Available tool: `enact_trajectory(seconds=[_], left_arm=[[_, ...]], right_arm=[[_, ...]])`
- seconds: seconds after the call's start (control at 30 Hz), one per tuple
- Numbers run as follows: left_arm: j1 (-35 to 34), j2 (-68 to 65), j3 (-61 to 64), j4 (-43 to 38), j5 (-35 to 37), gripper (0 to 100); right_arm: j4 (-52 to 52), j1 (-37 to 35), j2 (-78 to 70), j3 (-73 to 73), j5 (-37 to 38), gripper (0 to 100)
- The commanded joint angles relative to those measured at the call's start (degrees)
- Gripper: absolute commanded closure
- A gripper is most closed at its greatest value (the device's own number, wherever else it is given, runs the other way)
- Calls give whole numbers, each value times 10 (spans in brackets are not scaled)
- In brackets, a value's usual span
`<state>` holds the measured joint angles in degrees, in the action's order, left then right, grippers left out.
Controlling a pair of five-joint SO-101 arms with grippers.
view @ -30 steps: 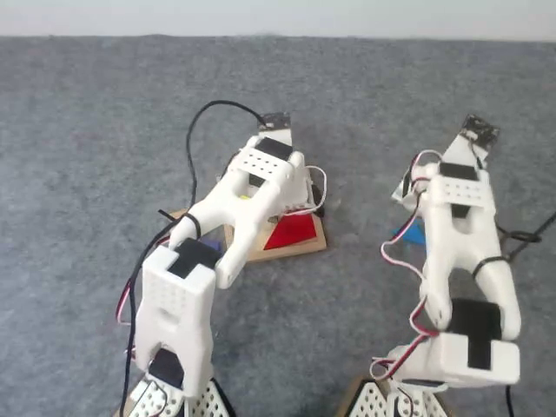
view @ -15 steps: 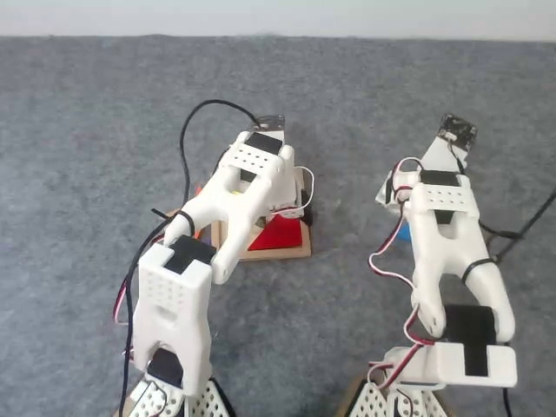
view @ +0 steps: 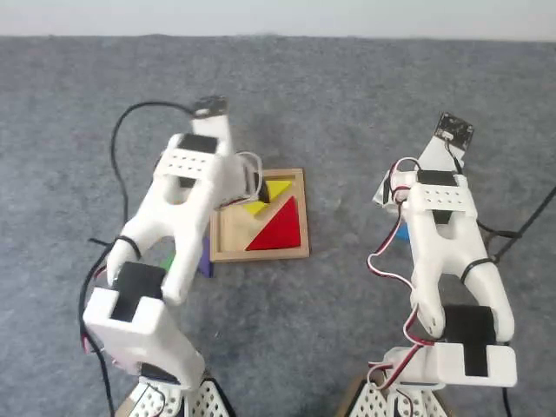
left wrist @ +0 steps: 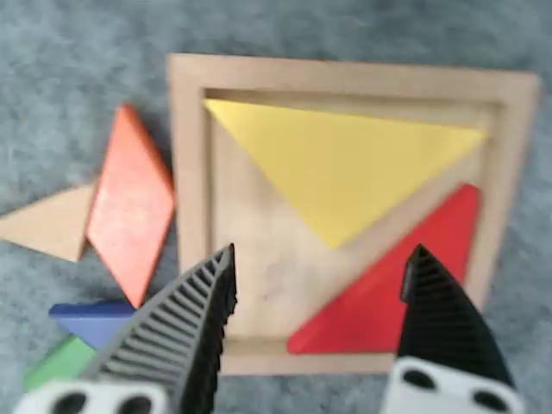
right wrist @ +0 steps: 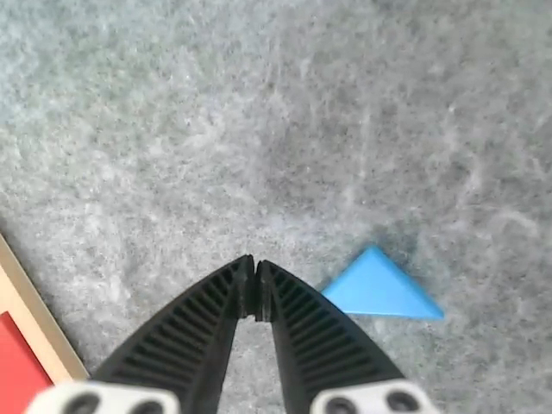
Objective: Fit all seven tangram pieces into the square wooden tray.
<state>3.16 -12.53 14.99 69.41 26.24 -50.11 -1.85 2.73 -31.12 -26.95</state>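
While my left gripper [left wrist: 324, 254] hangs wide open and empty right over the wooden tray [left wrist: 345, 73], the yellow triangle [left wrist: 345, 164] and red triangle [left wrist: 397, 293] sit inside the tray. The orange parallelogram [left wrist: 129, 203], plain wood triangle [left wrist: 47, 228], dark blue piece [left wrist: 90, 315] and green piece [left wrist: 56, 362] lie just outside one tray edge. My right gripper [right wrist: 256, 289] is closed on nothing off the tray's opposite side, with the light blue triangle [right wrist: 379, 289] just beside its tips.
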Motion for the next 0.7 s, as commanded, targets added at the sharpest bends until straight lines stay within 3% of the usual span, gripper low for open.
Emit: enact_trajectory(seconds=[0.0,0.23,0.67], left_arm=[[-8,33,8,-26,59,704],[-8,12,7,-39,57,826],[62,-72,-54,-47,-1,828]], right_arm=[[15,-15,14,6,-5,991],[13,-19,-34,32,-5,991],[12,-23,-50,39,-5,991]])
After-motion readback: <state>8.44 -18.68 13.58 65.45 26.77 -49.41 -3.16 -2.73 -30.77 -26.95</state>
